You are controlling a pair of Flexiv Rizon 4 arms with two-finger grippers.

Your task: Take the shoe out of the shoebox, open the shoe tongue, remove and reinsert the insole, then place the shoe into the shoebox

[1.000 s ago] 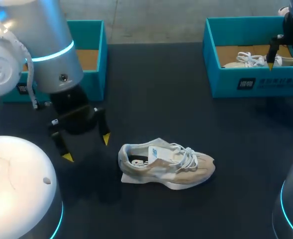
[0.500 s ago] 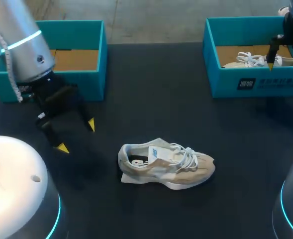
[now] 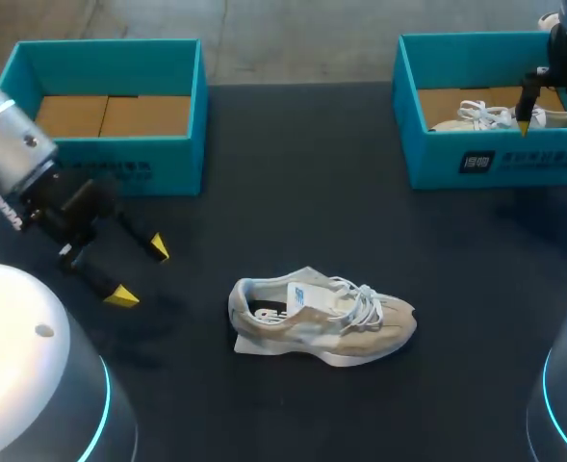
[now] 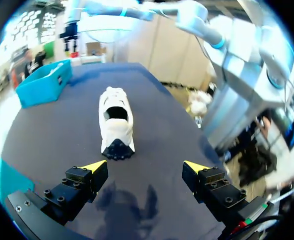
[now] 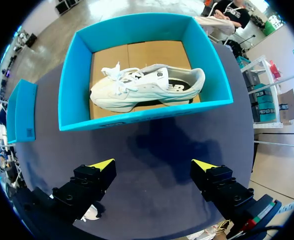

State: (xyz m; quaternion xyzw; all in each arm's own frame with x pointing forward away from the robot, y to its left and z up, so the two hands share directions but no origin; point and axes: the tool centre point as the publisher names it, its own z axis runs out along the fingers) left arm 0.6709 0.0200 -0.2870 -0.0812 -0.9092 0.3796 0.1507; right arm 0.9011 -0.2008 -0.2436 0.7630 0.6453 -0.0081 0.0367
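That beige fabric sneaker with white laces (image 4: 117, 120) sits straight ahead of the left gripper (image 4: 144, 167), heel toward its spread, empty jaws. Looks light and squishy up top, so I'd pinch the stiffer heel. The right gripper (image 5: 152, 165) is spread and empty too.

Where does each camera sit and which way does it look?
Head view: above, behind; looks down on the black table; both arms show.
Left wrist view: on left arm; faces the beige sneaker, heel first, past the left gripper.
Right wrist view: on right arm; faces the white sneaker in the teal shoebox past the right gripper.
Head and left wrist share the beige sneaker.
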